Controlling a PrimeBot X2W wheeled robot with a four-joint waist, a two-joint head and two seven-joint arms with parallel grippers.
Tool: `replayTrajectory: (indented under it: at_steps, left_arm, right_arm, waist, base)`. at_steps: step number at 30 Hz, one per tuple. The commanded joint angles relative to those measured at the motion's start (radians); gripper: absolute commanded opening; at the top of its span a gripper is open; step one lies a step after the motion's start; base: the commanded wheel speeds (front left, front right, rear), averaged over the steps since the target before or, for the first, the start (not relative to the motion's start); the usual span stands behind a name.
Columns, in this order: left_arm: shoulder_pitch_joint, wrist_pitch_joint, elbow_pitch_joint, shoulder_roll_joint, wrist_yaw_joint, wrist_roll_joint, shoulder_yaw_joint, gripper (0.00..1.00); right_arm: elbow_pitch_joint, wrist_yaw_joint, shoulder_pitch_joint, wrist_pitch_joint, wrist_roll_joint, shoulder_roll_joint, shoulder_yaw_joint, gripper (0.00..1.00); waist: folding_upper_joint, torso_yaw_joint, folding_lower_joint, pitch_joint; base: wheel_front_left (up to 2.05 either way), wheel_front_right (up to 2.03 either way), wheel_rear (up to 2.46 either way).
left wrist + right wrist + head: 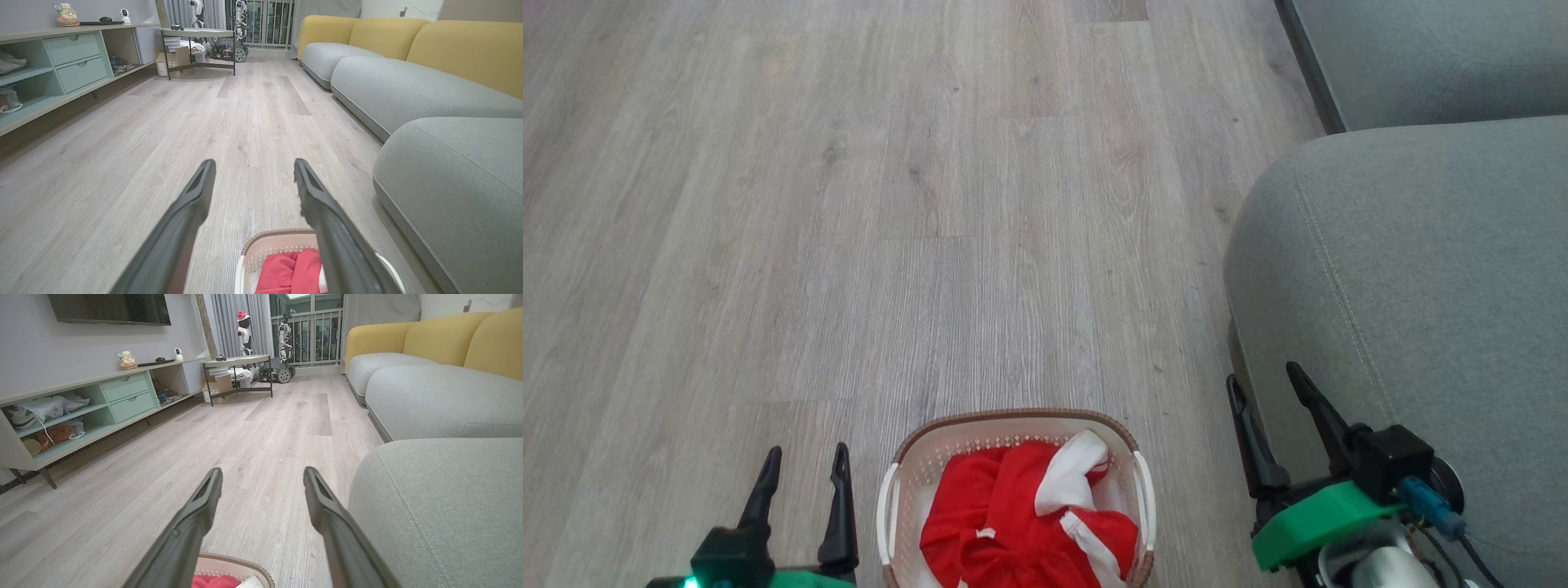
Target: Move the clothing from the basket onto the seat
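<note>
DESK: Red clothing (1001, 514) lay bunched at the near edge of the head view. Where exactly, and how would it handle?

PHOTOGRAPHER: It sat heaped inside the basket (1013, 415) on the floor (849, 204), none of it yet on the seat (1421, 261). By its look it was light, limp sports fabric, likely a little slick. It would probably sag and trail when lifted, and would not break. The raised white-trimmed fold (1070, 478) on top looked the best place to pinch, deep enough to catch more than one layer.

DESK: And the grippers?

PHOTOGRAPHER: The left gripper (808, 448) hung just beside the basket's left side, fingers spread wide and empty, pointing out over bare floor. The right gripper (1263, 373) stood farther off on the other side, by the seat's rounded front edge, fingers likewise apart with nothing between them. Neither touched the clothing, which lay between the two, nearer the left.
</note>
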Motion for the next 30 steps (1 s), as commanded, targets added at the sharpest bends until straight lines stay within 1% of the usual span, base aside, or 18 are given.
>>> replayTrajectory:
  at_steps: [1, 20, 25, 30]
  left_arm:
    - [-0.024, -0.013, -0.028, 0.006, 0.003, 0.000, 0.032, 1.00]
    - [-0.024, -0.013, -0.024, 0.006, 0.005, -0.012, 0.027, 1.00]
    - [-0.038, -0.013, -0.013, 0.006, -0.006, 0.000, 0.011, 1.00]
    - [-0.092, -0.013, 0.041, 0.006, -0.033, 0.029, -0.028, 1.00]
  right_arm:
    - [-0.037, 0.000, -0.034, -0.011, -0.005, -0.010, 0.024, 1.00]
    - [-0.032, 0.000, -0.035, -0.011, -0.002, -0.010, 0.018, 1.00]
    - [-0.038, 0.000, -0.040, -0.011, -0.004, -0.010, 0.006, 1.00]
    - [-0.051, 0.000, -0.054, -0.011, -0.013, -0.010, -0.016, 1.00]
  waist:
    - [0.0000, 0.000, 0.0000, 0.000]
    - [0.0000, 0.003, 0.0000, 0.015]
    - [0.0000, 0.003, 0.0000, 0.037]
    - [0.0000, 0.000, 0.0000, 0.108]
  base:
    - [0.00, 0.00, 0.00]
    - [0.00, 0.00, 0.00]
    - [0.00, 0.00, 0.00]
    - [0.00, 0.00, 0.00]
